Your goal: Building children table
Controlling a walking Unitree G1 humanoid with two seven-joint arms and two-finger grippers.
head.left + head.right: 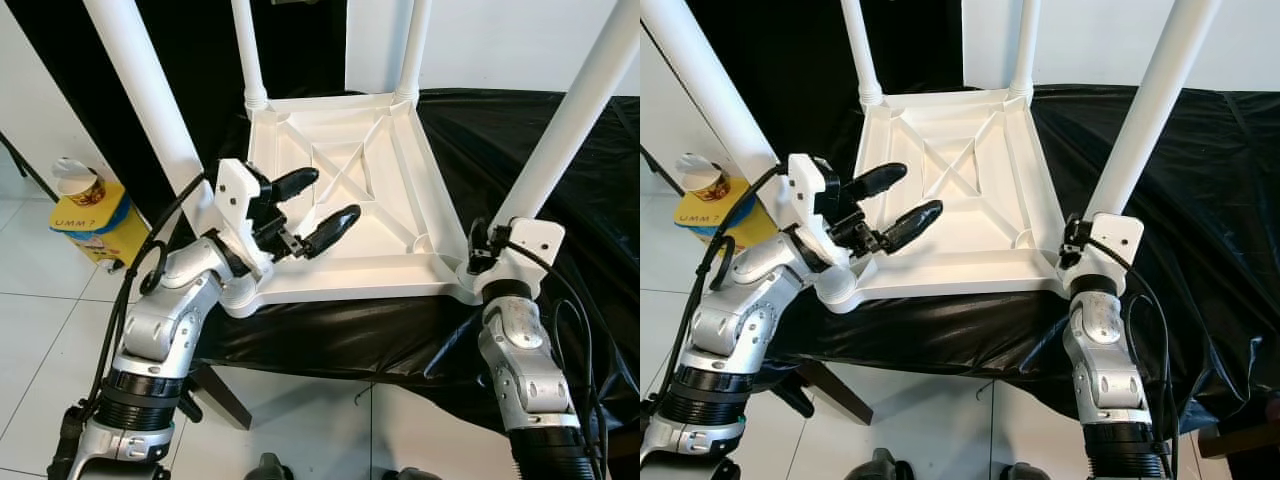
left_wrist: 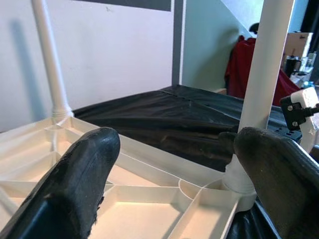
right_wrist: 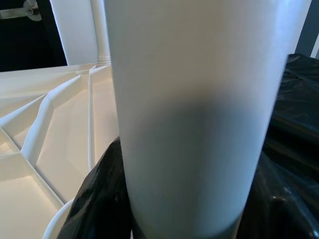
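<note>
The right gripper (image 1: 478, 262) clasped the base of the near-right leg (image 1: 575, 115), apparently closed around it. The left gripper (image 1: 320, 205) hovered wide open, holding nothing, over the upturned tabletop (image 1: 350, 215) on black sheeting (image 1: 520, 140). Beyond, a yellow box (image 1: 92, 222) read "UMM?".

- A table (image 1: 560, 150) draped in wrinkled black plastic sheeting (image 1: 1200, 200) is seen, with the sheeting hanging over its near edge.
- A white children's tabletop (image 1: 345, 200) is laid upside down directly on the sheeting, its ribbed underside facing up and its near corners close to the draped edge.
- Four white legs (image 1: 575, 110) are seen standing upright from its corners.
- A white tiled floor (image 1: 40, 310) is seen below, on which a yellow container (image 1: 95, 225) is set to the robot's left.
</note>
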